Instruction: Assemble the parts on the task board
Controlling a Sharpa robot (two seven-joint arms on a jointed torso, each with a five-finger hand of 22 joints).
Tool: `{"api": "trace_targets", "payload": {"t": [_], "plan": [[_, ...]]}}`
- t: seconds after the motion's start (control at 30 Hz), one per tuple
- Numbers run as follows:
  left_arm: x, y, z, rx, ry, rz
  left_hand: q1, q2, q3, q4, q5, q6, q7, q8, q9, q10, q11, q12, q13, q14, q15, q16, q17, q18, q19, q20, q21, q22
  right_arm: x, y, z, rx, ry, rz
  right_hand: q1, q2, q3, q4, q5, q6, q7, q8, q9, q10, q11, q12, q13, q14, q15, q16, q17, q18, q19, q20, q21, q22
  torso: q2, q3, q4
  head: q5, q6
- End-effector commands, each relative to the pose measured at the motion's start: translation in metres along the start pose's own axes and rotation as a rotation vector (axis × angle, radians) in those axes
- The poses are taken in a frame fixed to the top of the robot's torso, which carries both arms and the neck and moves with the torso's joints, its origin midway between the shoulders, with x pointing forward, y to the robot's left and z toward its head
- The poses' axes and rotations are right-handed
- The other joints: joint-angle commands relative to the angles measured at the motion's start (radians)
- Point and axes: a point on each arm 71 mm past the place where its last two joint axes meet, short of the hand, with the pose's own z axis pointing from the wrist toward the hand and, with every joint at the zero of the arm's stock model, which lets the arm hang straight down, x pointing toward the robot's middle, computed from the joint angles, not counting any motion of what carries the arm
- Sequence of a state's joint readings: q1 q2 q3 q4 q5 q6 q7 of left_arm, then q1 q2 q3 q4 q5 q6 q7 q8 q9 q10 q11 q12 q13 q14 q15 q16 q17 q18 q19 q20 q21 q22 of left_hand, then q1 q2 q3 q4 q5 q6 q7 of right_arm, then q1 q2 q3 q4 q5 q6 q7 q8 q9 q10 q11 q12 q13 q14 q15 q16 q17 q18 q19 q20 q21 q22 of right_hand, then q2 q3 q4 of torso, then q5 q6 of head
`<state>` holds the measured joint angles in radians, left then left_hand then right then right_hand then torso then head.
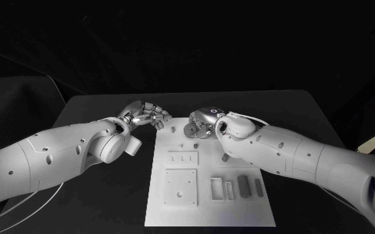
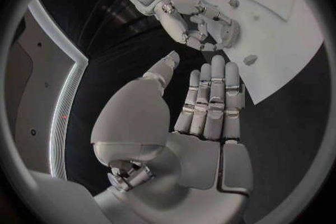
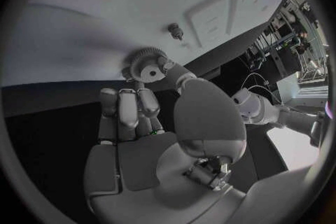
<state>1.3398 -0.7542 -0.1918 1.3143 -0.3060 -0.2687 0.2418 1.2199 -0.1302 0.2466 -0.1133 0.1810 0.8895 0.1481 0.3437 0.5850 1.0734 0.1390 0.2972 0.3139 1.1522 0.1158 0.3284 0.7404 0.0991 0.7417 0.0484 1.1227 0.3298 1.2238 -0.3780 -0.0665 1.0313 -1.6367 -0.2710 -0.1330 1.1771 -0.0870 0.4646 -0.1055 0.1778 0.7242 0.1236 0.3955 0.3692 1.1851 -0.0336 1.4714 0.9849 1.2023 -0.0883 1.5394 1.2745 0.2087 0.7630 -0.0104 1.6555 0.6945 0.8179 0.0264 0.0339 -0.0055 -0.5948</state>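
Observation:
The white task board (image 1: pixel 211 212) lies in the middle of the black table. At the board's far end my right hand (image 1: pixel 205 122) pinches a grey gear (image 1: pixel 191 130) between thumb and fingers, just above the board. The right wrist view shows the gear (image 3: pixel 145 65) at the fingertips, with a small peg (image 3: pixel 174 29) standing on the board (image 3: pixel 105 5) a little beyond it. My left hand (image 1: pixel 145 114) hovers off the board's far left corner. In the left wrist view its fingers (image 2: pixel 210 101) are stretched out and hold nothing, and the right hand (image 2: pixel 185 14) with the gear (image 2: pixel 227 31) is ahead of them.
A square plate (image 1: pixel 181 187) and a smaller plate (image 1: pixel 183 160) sit on the near half of the board. Beside them are slots with grey bars (image 1: pixel 244 186). Two small pegs (image 2: pixel 250 59) stand near the board's far edge. Bare black table (image 1: pixel 102 201) surrounds the board.

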Motion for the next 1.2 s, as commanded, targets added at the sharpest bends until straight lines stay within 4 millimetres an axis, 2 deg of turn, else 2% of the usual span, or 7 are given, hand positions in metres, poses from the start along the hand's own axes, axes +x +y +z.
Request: {"api": "trace_targets", "payload": {"t": [0.03, 0.53, 1.2], "plan": [[0.0010, -0.0018, 0.0006, 0.010, 0.004, 0.000, 0.010, 0.002, 0.001, 0.004, 0.004, -0.002, 0.004, -0.005, -0.001, -0.004, 0.001, 0.007, 0.002, -0.010, 0.000, -0.005, 0.002, 0.007, -0.007, 0.001, -0.004, -0.001, 0.0062, 0.0020, -0.0006, -0.003, 0.022, -0.015, 0.000, 0.005, 0.007, -0.002, 0.007, 0.127, 0.036, 0.010, 0.138, -0.001, -0.007, 0.005, -0.001, 0.005, -0.004, 0.007, 0.002, 0.003, 0.009, 0.000, 0.113, 0.001, 0.000, -0.0011, 0.0009, 0.000, 0.001], [0.0007, -0.0016, 0.0003, 0.008, 0.003, 0.000, 0.011, 0.002, 0.001, 0.004, 0.004, -0.002, 0.004, -0.005, -0.002, -0.005, 0.001, 0.007, 0.002, -0.010, 0.000, -0.005, 0.002, 0.007, -0.007, 0.001, -0.004, -0.001, 0.0062, 0.0060, -0.0003, -0.009, 0.025, -0.015, 0.000, 0.003, 0.008, -0.002, 0.007, 0.128, 0.036, 0.010, 0.138, 0.000, -0.007, 0.005, -0.001, 0.002, -0.004, 0.005, -0.003, 0.003, 0.010, 0.000, 0.113, 0.001, 0.000, -0.0016, 0.0002, 0.001, -0.001], [0.0005, -0.0015, 0.0008, 0.007, 0.004, 0.000, 0.011, 0.002, 0.001, 0.005, 0.004, -0.002, 0.004, -0.006, -0.002, -0.005, 0.001, 0.007, 0.002, -0.011, 0.000, -0.005, 0.002, 0.007, -0.007, 0.001, -0.005, -0.001, 0.0043, 0.0055, 0.0005, -0.003, -0.004, -0.022, 0.000, -0.003, 0.009, -0.004, 0.006, 0.127, 0.036, 0.008, 0.137, 0.001, -0.007, 0.005, -0.002, -0.002, -0.004, 0.003, -0.008, 0.003, 0.010, 0.000, 0.114, 0.001, 0.000, 0.0006, -0.0004, 0.002, -0.001]]}}
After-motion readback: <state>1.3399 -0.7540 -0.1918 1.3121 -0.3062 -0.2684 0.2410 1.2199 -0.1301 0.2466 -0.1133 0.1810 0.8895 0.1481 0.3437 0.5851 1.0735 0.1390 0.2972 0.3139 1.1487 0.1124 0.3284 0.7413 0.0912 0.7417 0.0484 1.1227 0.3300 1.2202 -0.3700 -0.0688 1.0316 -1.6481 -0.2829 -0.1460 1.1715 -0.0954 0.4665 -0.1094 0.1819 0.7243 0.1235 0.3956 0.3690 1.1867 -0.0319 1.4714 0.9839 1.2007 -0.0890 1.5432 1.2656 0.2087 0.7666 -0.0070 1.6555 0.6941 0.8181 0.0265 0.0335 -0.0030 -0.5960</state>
